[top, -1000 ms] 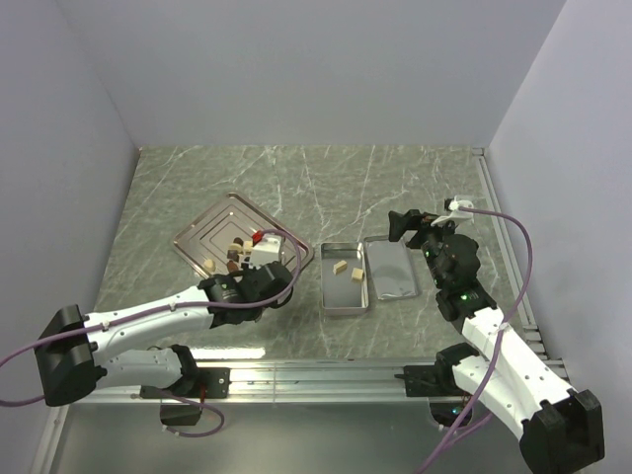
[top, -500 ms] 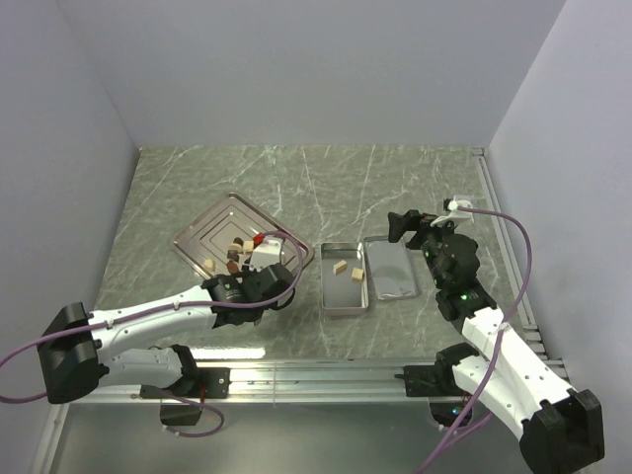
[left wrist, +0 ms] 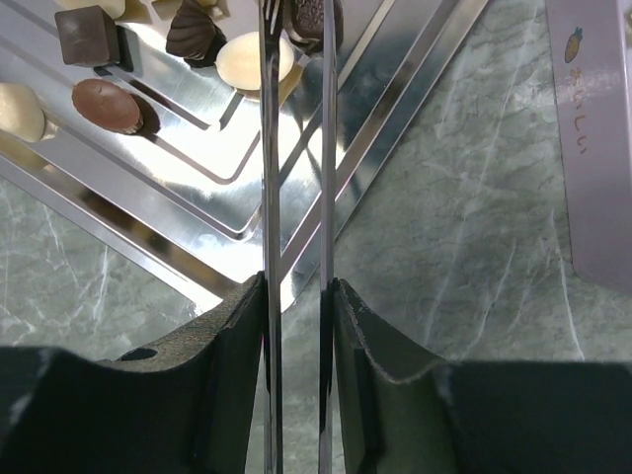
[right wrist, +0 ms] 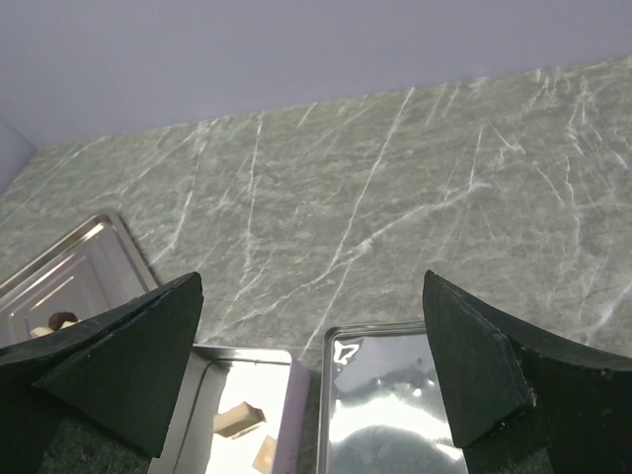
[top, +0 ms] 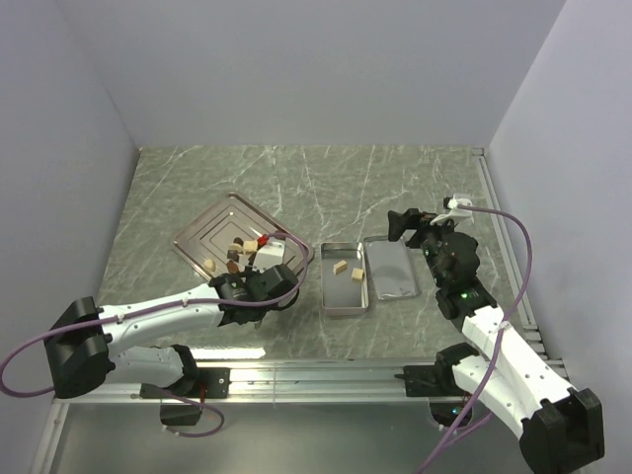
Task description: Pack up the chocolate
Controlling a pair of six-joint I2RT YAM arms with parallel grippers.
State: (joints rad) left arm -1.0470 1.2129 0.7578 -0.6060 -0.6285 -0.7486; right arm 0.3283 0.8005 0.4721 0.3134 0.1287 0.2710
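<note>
Several small chocolates point(top: 235, 253), dark brown and cream, lie on the ridged steel tray point(top: 210, 229). In the left wrist view they include a dark square point(left wrist: 86, 32), a cream oval point(left wrist: 255, 61) and a brown oval point(left wrist: 107, 104). My left gripper point(left wrist: 296, 291) is shut on thin metal tongs point(left wrist: 272, 178). The tong tips reach over the tray, with a dark chocolate point(left wrist: 314, 12) between them. The open tin point(top: 346, 308) holds two tan pieces point(top: 341, 266). My right gripper point(top: 415, 225) is open and empty, above the far end of the tin's lid.
The tin's lid point(top: 391, 269) lies inside-up just right of the tin, under my right gripper. The tin's lilac wall point(left wrist: 592, 128) is to the right of the tongs. The tray's near corner point(left wrist: 212, 286) is just ahead of my left fingers.
My left arm has shifted slightly right and forward, and the tongs have stayed over the tray. The right arm has not moved.
</note>
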